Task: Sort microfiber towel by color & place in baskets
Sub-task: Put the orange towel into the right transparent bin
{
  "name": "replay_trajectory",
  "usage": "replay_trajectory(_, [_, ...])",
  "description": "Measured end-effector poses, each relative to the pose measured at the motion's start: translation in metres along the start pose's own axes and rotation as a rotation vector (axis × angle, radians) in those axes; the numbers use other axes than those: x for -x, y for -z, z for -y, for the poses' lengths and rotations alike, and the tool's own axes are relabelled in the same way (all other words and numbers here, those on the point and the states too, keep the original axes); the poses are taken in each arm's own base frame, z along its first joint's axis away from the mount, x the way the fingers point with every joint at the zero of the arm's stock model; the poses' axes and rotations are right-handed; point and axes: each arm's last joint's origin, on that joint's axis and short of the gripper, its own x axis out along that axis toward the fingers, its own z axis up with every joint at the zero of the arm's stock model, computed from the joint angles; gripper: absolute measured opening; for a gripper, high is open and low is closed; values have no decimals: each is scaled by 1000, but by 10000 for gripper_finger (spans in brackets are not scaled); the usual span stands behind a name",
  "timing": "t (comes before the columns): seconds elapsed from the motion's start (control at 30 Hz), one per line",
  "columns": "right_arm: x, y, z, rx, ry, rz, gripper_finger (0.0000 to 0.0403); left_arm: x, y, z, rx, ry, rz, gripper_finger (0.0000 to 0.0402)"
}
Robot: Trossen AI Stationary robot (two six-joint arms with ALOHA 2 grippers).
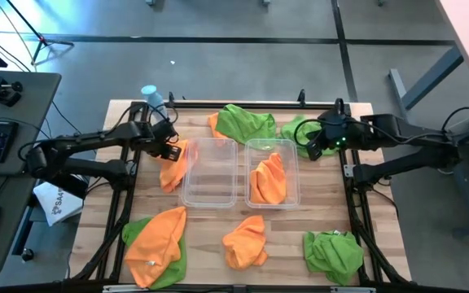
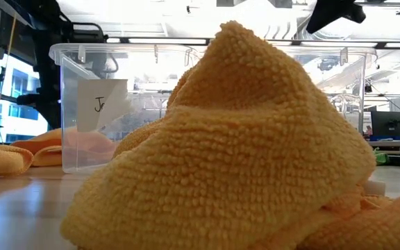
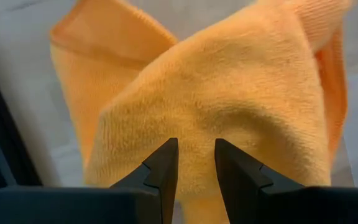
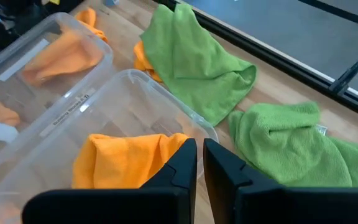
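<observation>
In the high view my left gripper (image 1: 169, 151) is part open over an orange towel (image 1: 173, 167) just outside the left wall of the left clear bin (image 1: 210, 195). The right clear bin (image 1: 293, 175) holds another orange towel (image 1: 269, 179). My right gripper (image 1: 316, 143) is shut and empty. It hovers at that bin's far right corner, beside a green towel (image 1: 300, 130); its wrist view shows this towel (image 4: 291, 143) and the binned orange one (image 4: 126, 158). A second green towel (image 1: 247, 122) lies over an orange one (image 1: 216, 124) at the far edge. My left gripper holds nothing yet; its two fingers (image 3: 165, 168) are apart above the orange towel. It comes slanting down from the table's left. The towel lies on the table below the fingers.
Loose on the near side are an orange towel on a green one (image 1: 157, 244), an orange towel (image 1: 247, 240) that fills the low view (image 2: 242, 153), and a green towel (image 1: 332, 252). A pale-blue bottle (image 1: 151, 96) stands at the far left corner. A keyboard and mouse sit on a side desk.
</observation>
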Motion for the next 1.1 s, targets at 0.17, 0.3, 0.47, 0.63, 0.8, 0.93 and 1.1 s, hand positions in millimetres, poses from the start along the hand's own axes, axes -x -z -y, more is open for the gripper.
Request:
replay_trajectory(0.17, [8,1,5,-11,-35,8,22,-5,2,2,25,11,-41,92])
replay_trajectory(0.3, [12,1,7,0,-57,22,22,-9,2,3,14,-35,-39,92])
replay_trajectory(0.47, [14,-2,5,17,-81,54,22,-22,1,6,-2,-99,-86,92])
replay_trajectory(0.63, [14,-2,4,30,-95,55,22,-38,-1,11,-16,-131,-127,89])
replay_trajectory(0.8, [14,-2,4,48,-94,56,22,-48,-3,15,-45,-138,-152,29])
replay_trajectory(0.93, [14,-2,4,58,-93,57,22,-46,-2,14,-62,-137,-148,8])
replay_trajectory(1.1, [14,-2,4,75,-93,58,22,-18,-1,8,-37,-119,-125,1])
